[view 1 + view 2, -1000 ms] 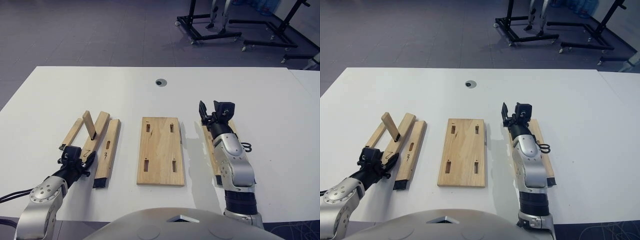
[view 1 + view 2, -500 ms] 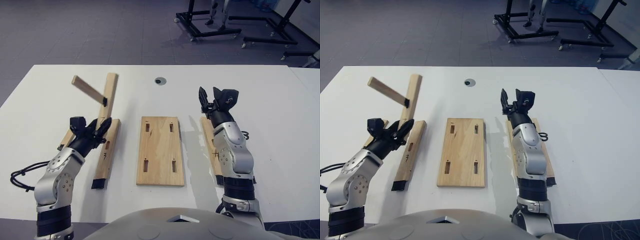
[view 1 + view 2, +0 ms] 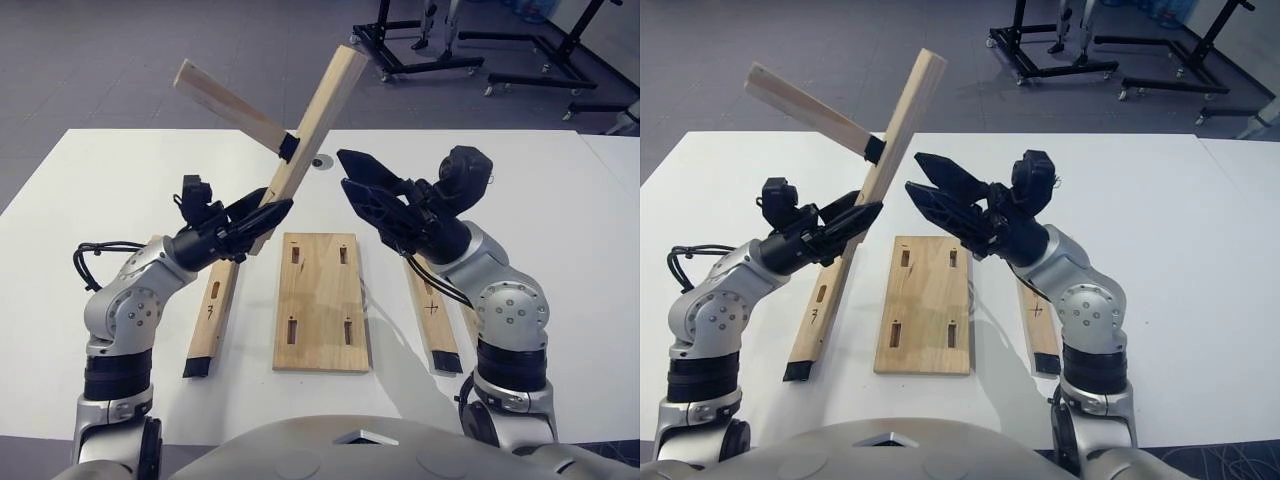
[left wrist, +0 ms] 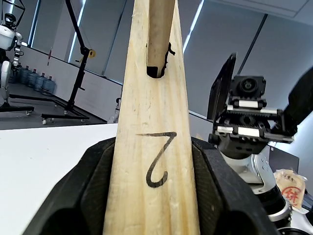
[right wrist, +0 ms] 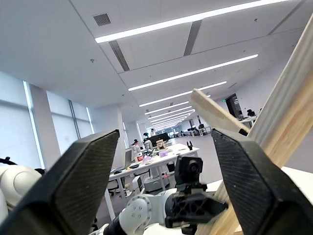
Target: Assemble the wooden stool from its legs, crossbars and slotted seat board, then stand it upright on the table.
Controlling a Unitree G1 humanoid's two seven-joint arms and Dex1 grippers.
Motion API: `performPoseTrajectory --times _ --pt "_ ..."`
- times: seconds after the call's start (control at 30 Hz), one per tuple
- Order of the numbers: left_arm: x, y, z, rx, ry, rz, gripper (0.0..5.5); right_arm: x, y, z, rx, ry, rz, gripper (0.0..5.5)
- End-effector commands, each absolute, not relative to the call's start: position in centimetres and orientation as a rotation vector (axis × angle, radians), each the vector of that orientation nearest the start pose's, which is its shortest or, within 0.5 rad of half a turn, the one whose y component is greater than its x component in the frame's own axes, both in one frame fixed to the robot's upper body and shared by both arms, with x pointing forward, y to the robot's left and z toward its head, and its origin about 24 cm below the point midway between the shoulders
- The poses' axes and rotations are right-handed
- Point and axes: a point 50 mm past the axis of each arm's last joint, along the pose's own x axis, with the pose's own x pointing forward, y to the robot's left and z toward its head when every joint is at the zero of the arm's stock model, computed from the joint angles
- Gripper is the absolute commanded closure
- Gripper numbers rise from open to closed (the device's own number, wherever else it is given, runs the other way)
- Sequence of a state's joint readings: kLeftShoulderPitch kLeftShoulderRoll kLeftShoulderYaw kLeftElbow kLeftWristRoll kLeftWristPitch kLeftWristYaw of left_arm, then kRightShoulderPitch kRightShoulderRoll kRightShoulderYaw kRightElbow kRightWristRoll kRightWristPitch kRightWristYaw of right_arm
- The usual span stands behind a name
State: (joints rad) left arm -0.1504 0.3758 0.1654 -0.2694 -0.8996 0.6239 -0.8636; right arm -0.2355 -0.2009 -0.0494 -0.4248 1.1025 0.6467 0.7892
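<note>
My left gripper (image 3: pixel 266 214) is shut on the lower part of a wooden leg (image 3: pixel 316 112) marked "2", held above the table and tilted up and to the right. A crossbar (image 3: pixel 228 103) sits in the leg's slot and juts up to the left; the left wrist view shows the leg (image 4: pixel 154 147) and crossbar (image 4: pixel 160 34) close up. My right gripper (image 3: pixel 349 176) is open in the air just right of that leg, pointing at it, with nothing between its fingers (image 5: pixel 90 186). The slotted seat board (image 3: pixel 320 300) lies flat mid-table.
One more leg (image 3: pixel 214 305) lies left of the board, and two legs (image 3: pixel 432 312) lie to its right under my right arm. A small piece (image 3: pixel 155 241) pokes out behind my left arm. A round hole (image 3: pixel 319 162) is at the table's back. Wheeled black stands (image 3: pixel 430 50) are on the floor beyond.
My left gripper has raised the leg with its crossbar higher and toward the middle. My right gripper has lifted off the right-hand legs and swung left toward the held leg, fingers spread.
</note>
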Motion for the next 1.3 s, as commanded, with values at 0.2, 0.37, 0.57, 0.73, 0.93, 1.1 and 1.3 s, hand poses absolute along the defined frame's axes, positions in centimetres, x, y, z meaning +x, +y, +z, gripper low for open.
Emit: performPoseTrajectory --times 0.2,0.37,0.57,0.73,0.93,1.1,1.3 --pt "23.0 15.3 15.9 -0.548 -0.08 -1.247 3.46 24.9 -10.1 15.9 0.668 -0.198 1.232 1.81" --pt "22.5 14.1 16.4 -0.581 -0.037 -1.368 3.46 26.0 -10.2 16.6 0.75 -0.245 1.266 1.81" --pt "22.9 14.2 15.9 -0.58 -0.003 -1.374 3.46 25.9 -10.8 17.5 0.852 -0.264 1.355 1.81" --pt "23.0 13.9 15.4 -0.587 -0.001 -1.376 3.46 26.2 -10.8 17.2 0.874 -0.188 1.406 1.81" --pt "22.8 13.8 14.6 -0.585 0.011 -1.379 3.46 26.6 -10.8 17.7 0.909 -0.18 1.412 1.81" --pt "22.9 13.8 13.7 -0.571 0.034 -1.366 3.46 26.4 -10.3 18.3 0.899 -0.19 1.444 1.81" --pt "23.1 13.9 13.3 -0.579 0.038 -1.359 3.46 26.6 -10.3 18.4 0.891 -0.187 1.446 2.08"
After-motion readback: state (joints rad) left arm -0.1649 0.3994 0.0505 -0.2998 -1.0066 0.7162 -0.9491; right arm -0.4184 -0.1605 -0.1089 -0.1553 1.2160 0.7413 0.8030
